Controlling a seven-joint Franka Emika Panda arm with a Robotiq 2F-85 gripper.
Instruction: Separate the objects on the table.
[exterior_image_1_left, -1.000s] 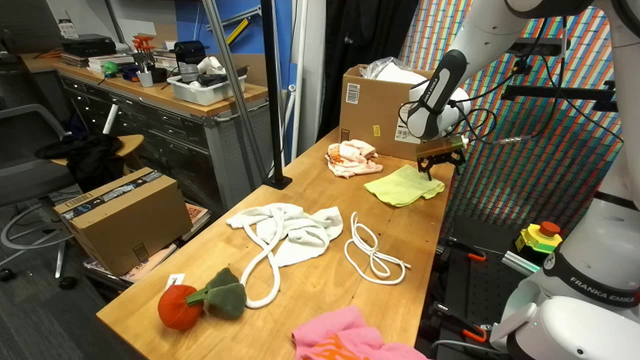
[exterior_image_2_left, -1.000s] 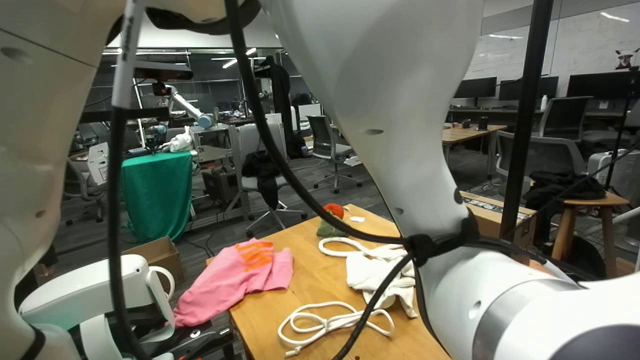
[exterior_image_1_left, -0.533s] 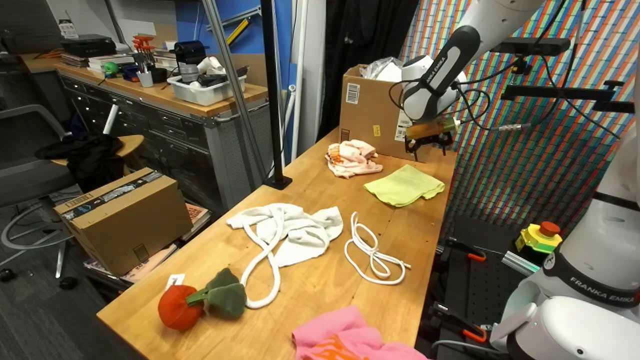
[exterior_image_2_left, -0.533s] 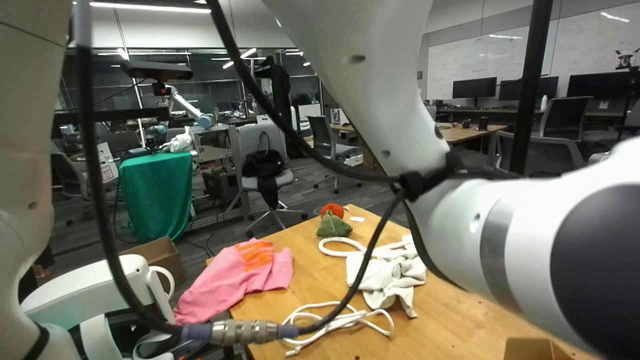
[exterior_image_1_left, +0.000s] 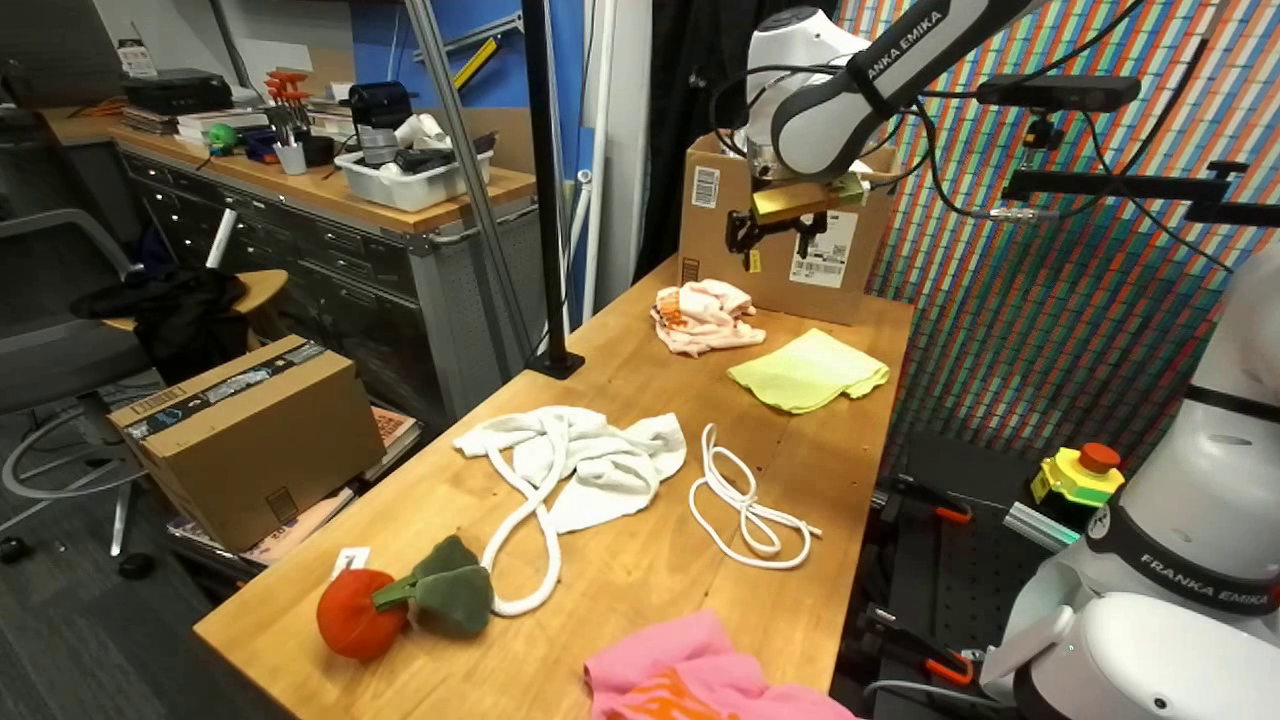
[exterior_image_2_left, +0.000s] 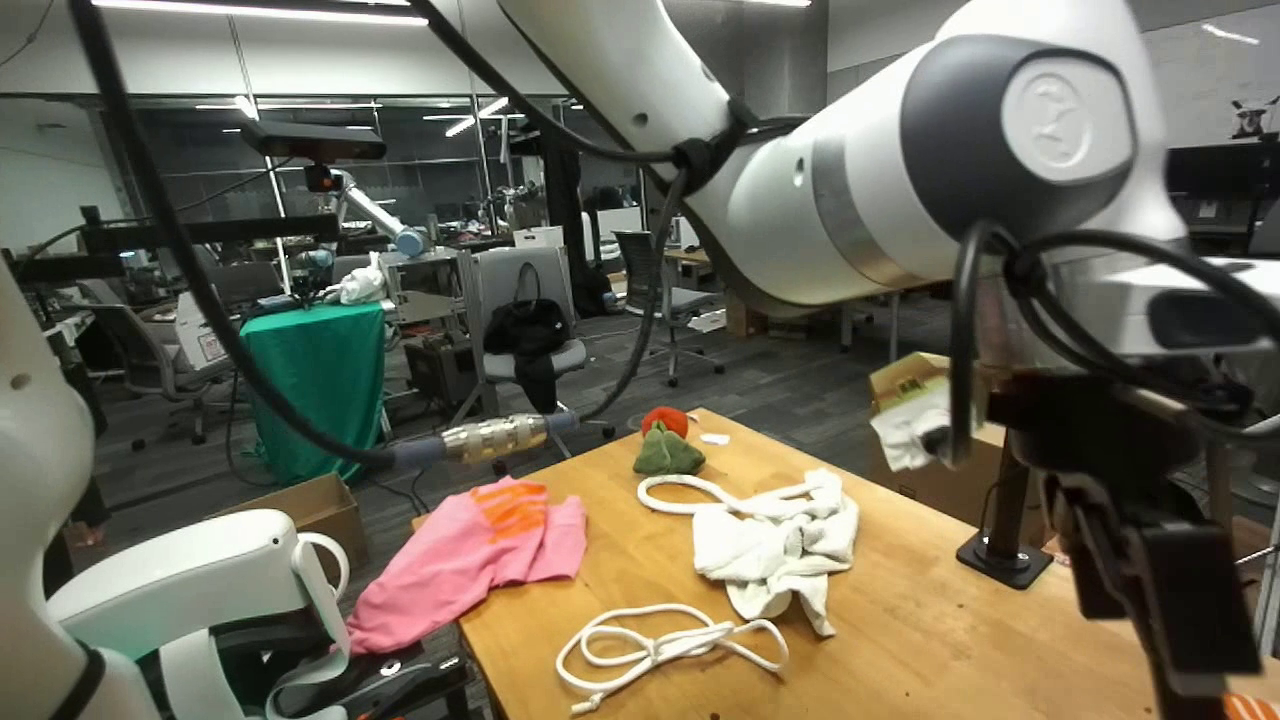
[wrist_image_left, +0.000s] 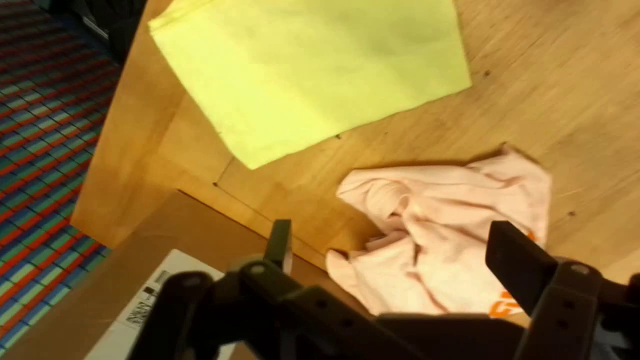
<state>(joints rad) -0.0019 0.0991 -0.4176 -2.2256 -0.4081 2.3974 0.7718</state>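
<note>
Hand spread apart, nothing in it, above the table, pale-pink cloth crumpled there just beside the cardboard box; reckon light, limp, not slippery (can't really break it), so pinch a raised mid-heap fold, jaws either side.

Cardboard box, cluttered workbench, chair

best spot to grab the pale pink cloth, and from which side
Probably by the bunched folds near the middle of the pale pink cloth, coming straight down. It lies crumpled, so those folds look easy to pinch, and the box close beside it would make a sideways approach from there awkward. The gripper stands open.
</note>
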